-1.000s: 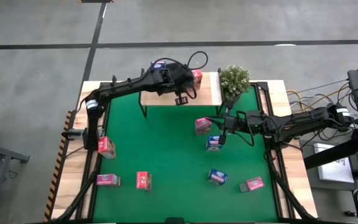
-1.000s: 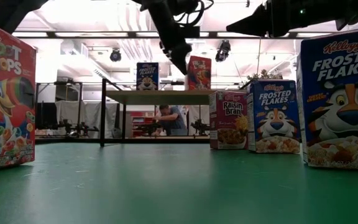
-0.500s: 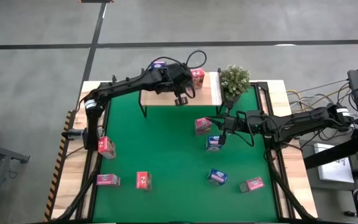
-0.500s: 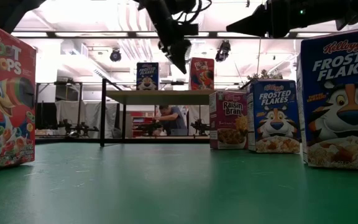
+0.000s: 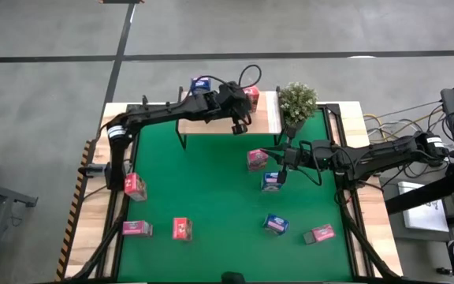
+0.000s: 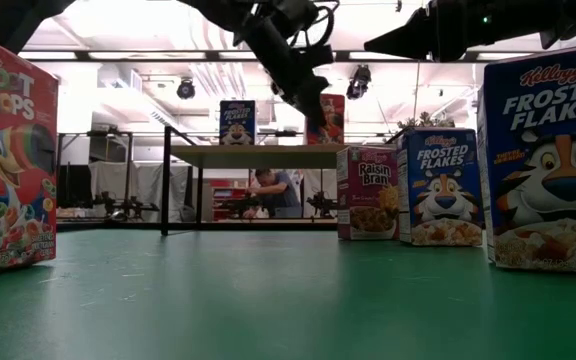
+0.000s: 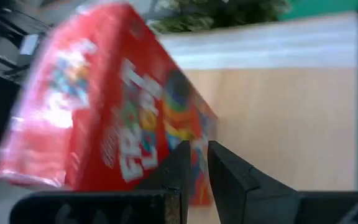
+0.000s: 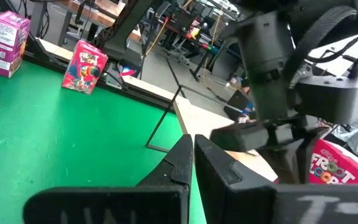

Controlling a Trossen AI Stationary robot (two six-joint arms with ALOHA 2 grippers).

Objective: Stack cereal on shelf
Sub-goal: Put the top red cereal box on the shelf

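**Desk editor:** Where is the left claw (image 5: 240, 125)?

**Me:** Over the shelf (image 5: 268, 122), beside the red cereal box (image 5: 250, 96) standing there. Its fingers are almost together, holding nothing, probably squaring the box up.

**Desk editor:** The right?

**Me:** My right claw (image 5: 280, 177) waits pressed together above a purple box (image 5: 271, 183) on the desk's green mat (image 5: 211, 189).

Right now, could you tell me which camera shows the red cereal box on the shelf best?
The left wrist view: the red cereal box fills it. The high view shows only its top beside the left gripper; the low view has it partly hidden behind that arm.
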